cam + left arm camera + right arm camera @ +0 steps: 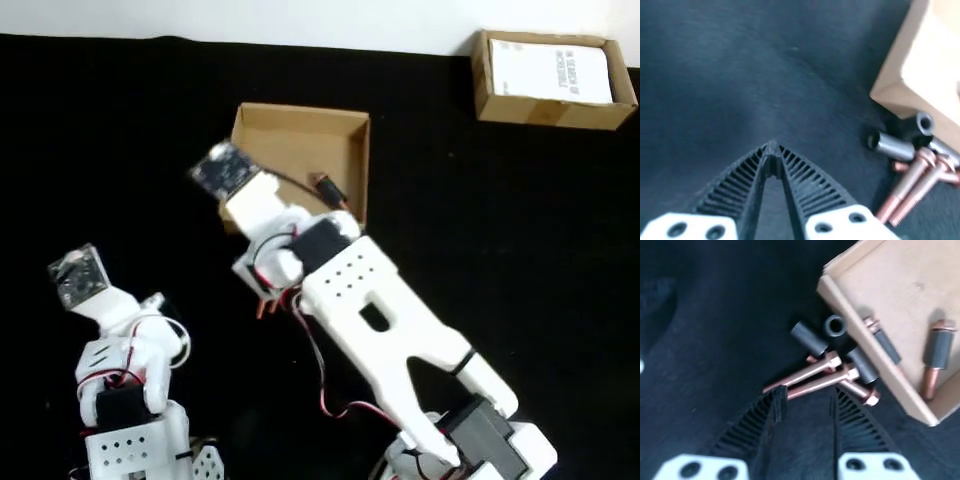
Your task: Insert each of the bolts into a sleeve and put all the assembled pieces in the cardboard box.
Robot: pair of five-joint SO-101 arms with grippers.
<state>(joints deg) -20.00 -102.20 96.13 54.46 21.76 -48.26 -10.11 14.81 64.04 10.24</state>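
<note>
Copper bolts beside box; sheet print unreadable

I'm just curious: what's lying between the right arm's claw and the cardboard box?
In the right wrist view, loose copper bolts and dark sleeves lie heaped on the black cloth between the right gripper and the cardboard box.

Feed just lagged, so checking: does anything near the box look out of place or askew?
Nothing damaged. The loose copper bolts and dark sleeves lie in a crossed heap against the cardboard box's outer wall, one sleeve standing on end; picking one bolt may be awkward. Two assembled pieces lie inside the box.
</note>
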